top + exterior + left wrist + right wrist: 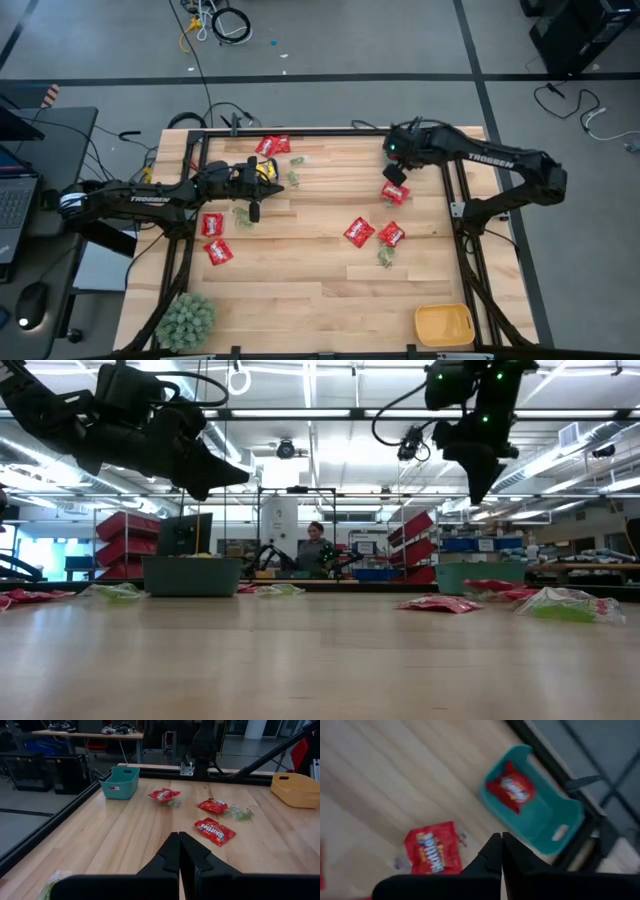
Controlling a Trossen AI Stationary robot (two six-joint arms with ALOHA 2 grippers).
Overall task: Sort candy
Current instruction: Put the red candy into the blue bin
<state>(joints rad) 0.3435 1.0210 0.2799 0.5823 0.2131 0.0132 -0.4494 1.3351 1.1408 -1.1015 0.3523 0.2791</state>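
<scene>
The right gripper (500, 840) hangs above the worktop (310, 290) with its jaws pressed together and nothing between them. Directly beyond the jaw tips in the right wrist view sits the teal bin (540, 815), which holds one red packet (512, 787); a second red packet (432, 852) lies flat on the wood just beside the bin, to one side of the jaws. My judgement is that a drop into the teal bin is complete and the step in hand is the turn toward a further pick. The left gripper (179, 852) is likewise empty, jaws together, raised over the far side of the worktop; ahead of its tips lie three red packets (215, 831), two of them with pale green packets (239, 812) touching or just beside them. In the high view, more red packets (215, 238) lie near the left jaws, another cluster with green packets (268, 168) sits beyond them at the table edge, and the yellow-orange bin (444, 324) stands well apart from both jaws, at the corner. Most candy is therefore still unsorted. The next move calls for the right jaws to part, line up over the loose red packet beside the bin, and descend squarely, since a flat wrapper offers little to pinch.
</scene>
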